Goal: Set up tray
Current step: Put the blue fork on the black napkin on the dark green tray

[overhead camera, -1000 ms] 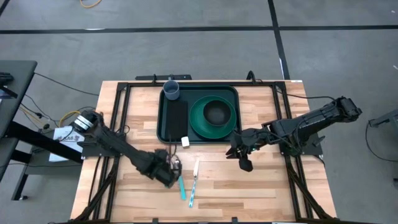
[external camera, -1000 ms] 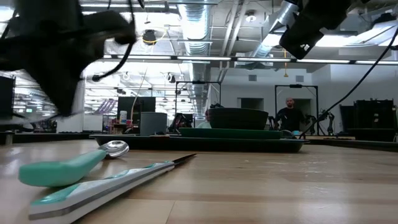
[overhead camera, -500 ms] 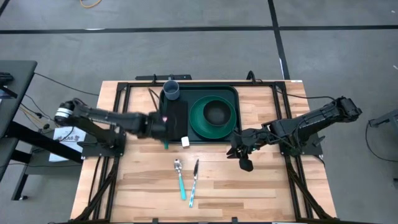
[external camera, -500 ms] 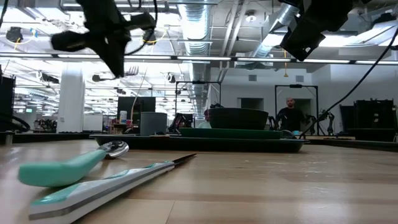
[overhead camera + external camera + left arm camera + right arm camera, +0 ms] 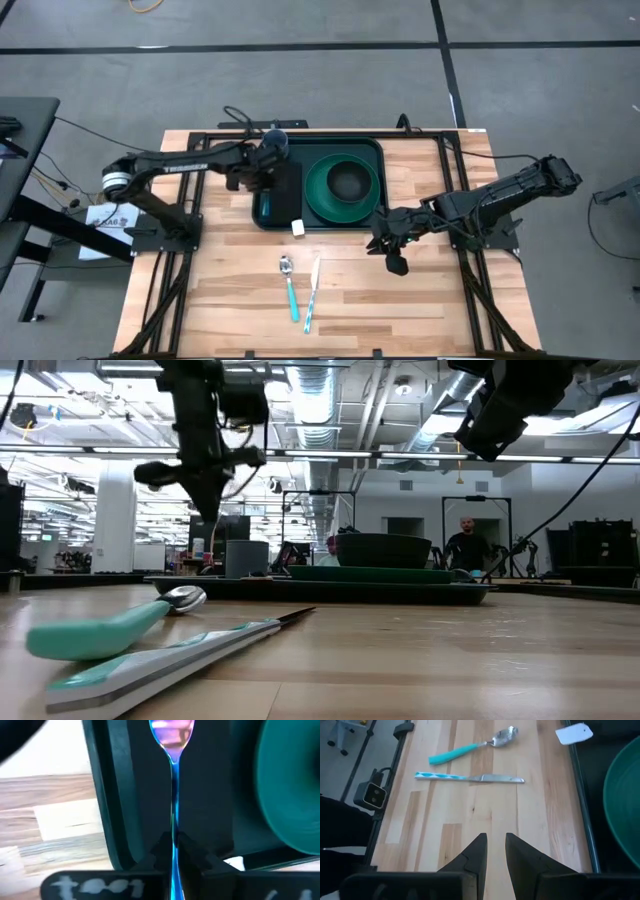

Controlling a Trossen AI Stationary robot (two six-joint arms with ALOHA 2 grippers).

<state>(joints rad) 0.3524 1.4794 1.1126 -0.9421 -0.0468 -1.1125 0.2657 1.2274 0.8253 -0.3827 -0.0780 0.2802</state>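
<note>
The dark green tray [image 5: 340,229] carries a black napkin [image 5: 288,190], a round green plate [image 5: 342,185] and a grey cup [image 5: 275,145]. My left gripper [image 5: 262,178] hovers over the napkin [image 5: 200,795], shut on a thin teal-handled utensil [image 5: 173,785]; in the low view it [image 5: 205,455] is well above the tray. My right gripper [image 5: 392,250] hangs over bare wood off the tray's near right corner, fingers [image 5: 495,845] slightly open and touching nothing. A teal spoon [image 5: 289,290] and a knife [image 5: 311,295] lie flat on the table. My left gripper pinches the utensil's thin shaft [image 5: 173,832] between its two fingers, which lie along it. The metal head [image 5: 172,737] sticks out past the fingertips over the napkin, and the handle runs back between the fingers. The utensil is lifted clear of the tray.
A small white tag [image 5: 298,228] sits at the tray's near rim. Black frame rails [image 5: 190,180] run along the table's left and right sides. Bare wood lies between the tray and the near edge, around spoon [image 5: 470,747] and knife [image 5: 470,778].
My left gripper has risen from the table beside the spoon and swung toward the far edge, carrying the teal-handled utensil up and over the tray's near rim, and now it is above the napkin. Spoon and knife stay where they were.
</note>
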